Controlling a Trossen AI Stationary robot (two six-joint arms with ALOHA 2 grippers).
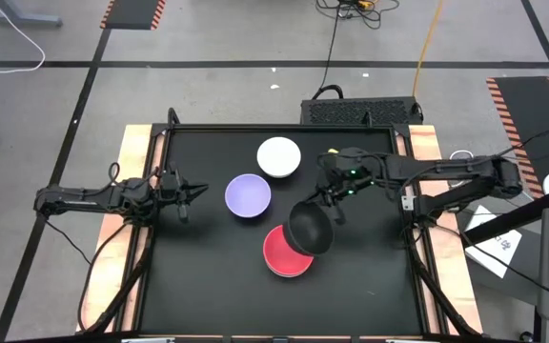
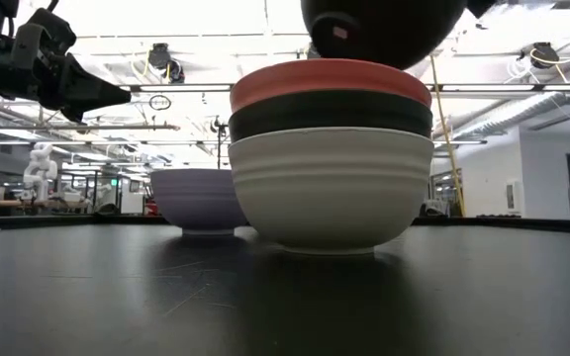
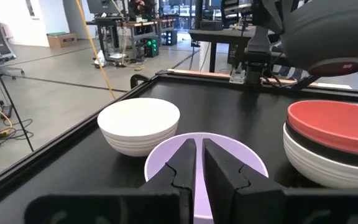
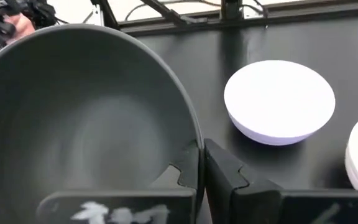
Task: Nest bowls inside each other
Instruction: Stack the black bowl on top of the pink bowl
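Observation:
A stack of three bowls stands on the black table: white at the bottom (image 2: 331,188), black in the middle (image 2: 331,114), red on top (image 1: 284,255). My right gripper (image 1: 330,208) is shut on a second black bowl (image 1: 310,227) and holds it just above the stack's far right. A lavender bowl (image 1: 248,195) and a white bowl (image 1: 279,156) stand apart on their bases. My left gripper (image 1: 193,195) is shut and empty, above the table left of the lavender bowl. My right gripper pinches the black bowl's rim (image 4: 191,146), on the side toward the table's far edge. One finger is inside the bowl and one (image 4: 225,171) outside. The fingers come slanting down from the right. The bowl is lifted clear and tilted, with its base (image 2: 339,30) above the red bowl.
The table has a raised rim (image 1: 151,219) with wooden side strips. The lavender bowl also shows in the left wrist view (image 3: 166,158), right before my left fingers. There is bare table at the near left and near right. Cables and a black box (image 1: 358,110) lie beyond the far edge.

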